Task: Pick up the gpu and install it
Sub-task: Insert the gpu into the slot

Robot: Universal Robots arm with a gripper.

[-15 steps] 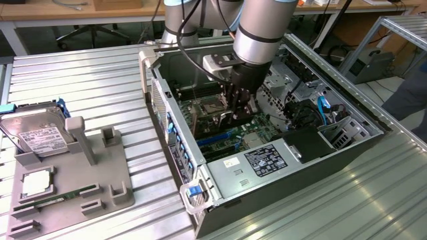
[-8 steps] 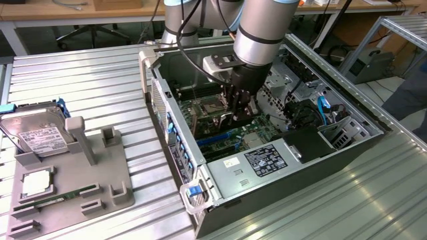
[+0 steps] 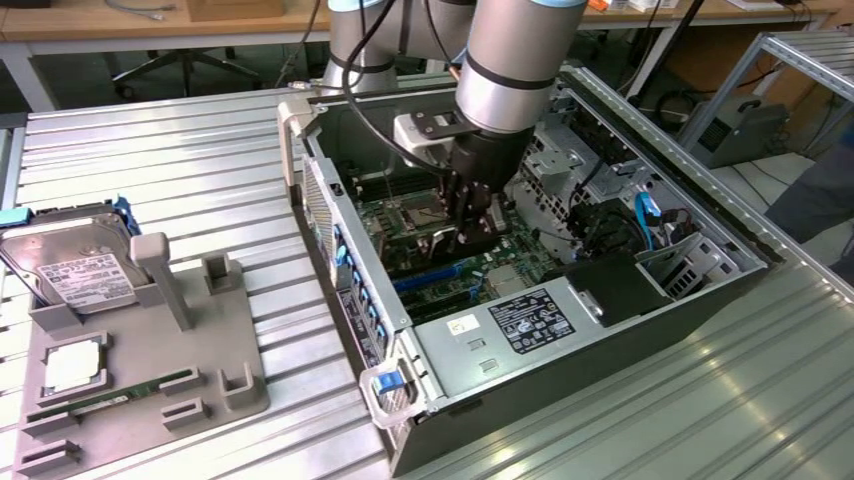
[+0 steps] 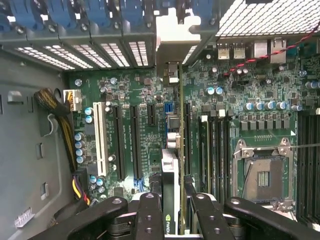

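Our hand (image 4: 173, 202) pinches the gpu (image 4: 170, 160) edge-on inside the open computer case (image 3: 467, 420), where it hangs straight beneath, long axis parallel to the motherboard slots (image 4: 135, 145), bracket (image 4: 172, 35) toward the rear panel (image 4: 100, 50).

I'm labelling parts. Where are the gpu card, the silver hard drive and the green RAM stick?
thin black gpu card (image 4: 170, 175): wrist view, its near edge.
silver hard drive with white label (image 3: 78, 274): exterior view, its label.
narrow green RAM stick (image 3: 115, 395): exterior view, mid-length.
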